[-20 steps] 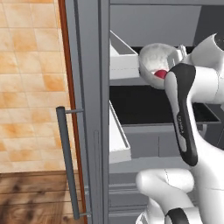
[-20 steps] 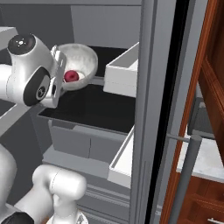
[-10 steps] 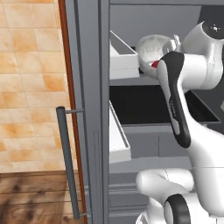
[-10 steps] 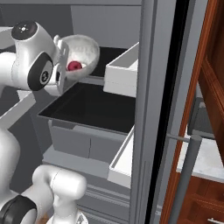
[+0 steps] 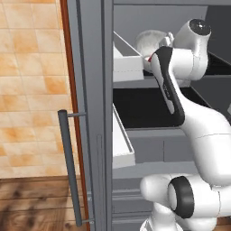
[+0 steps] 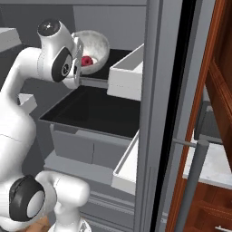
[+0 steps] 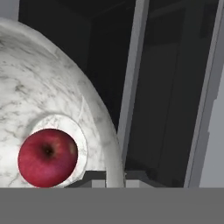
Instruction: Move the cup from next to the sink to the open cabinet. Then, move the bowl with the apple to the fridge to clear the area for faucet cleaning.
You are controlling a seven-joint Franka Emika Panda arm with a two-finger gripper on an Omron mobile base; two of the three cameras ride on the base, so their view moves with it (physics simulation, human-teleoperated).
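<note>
Gripper [image 6: 79, 58] is clamping narrow on the rim of the bowl [image 6: 96, 49], holding it tilted inside the fridge [image 5: 135, 149], above the dark upper shelf [image 6: 97, 108]. Apple [image 7: 47, 156] is sitting at bowl's bottom. White door bin [image 6: 128, 77] is hanging just right of bowl.

White-grey marbled bowl [image 7: 52, 87] w/ dark red apple [image 7: 47, 156]; dark grey fridge [image 6: 158, 90], white door shelves [image 6: 129, 77].
</note>
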